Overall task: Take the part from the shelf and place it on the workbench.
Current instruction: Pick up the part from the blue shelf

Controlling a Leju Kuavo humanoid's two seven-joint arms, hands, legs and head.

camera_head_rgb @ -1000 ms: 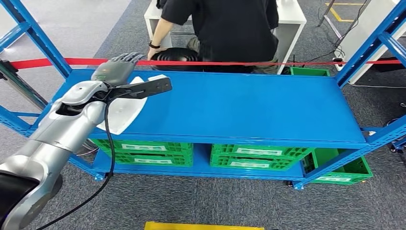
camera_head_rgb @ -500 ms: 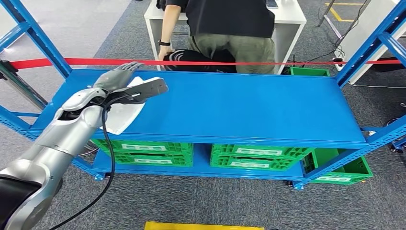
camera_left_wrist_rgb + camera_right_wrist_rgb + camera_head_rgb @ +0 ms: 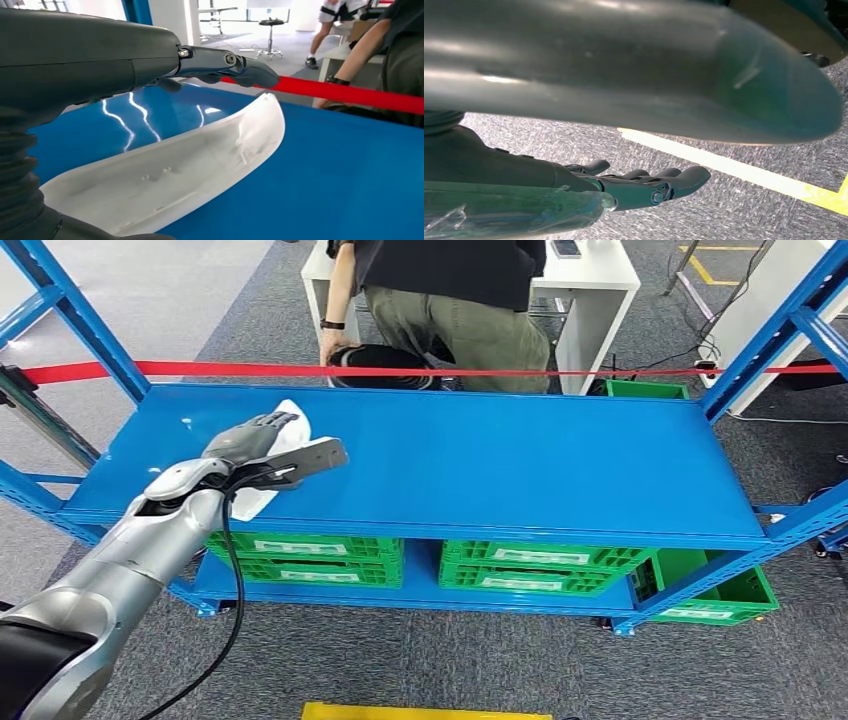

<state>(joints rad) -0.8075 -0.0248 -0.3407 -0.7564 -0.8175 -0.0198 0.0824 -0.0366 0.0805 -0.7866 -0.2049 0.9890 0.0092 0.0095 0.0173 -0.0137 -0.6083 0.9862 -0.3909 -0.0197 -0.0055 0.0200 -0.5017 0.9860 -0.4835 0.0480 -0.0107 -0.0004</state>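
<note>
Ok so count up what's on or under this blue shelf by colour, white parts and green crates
White parts on the top shelf, under the left hand: 1
Green crates, with one under the shelf at right: 5
Total: 6

I can't read any text from here. The green crates (image 3: 300,552) under the blue shelf (image 3: 520,455) carry white label strips on their fronts, but at this size the print on them is just grey smudges; I can't make out a single letter or number. Same for the crate at the far right (image 3: 712,605), whose label is too small to tell. The red tape (image 3: 500,371) stretched across the rack is plain, and the white part (image 3: 200,170) shows no marking in my left wrist view. Yellow floor lines (image 3: 734,167) are bare paint, not lettering
</note>
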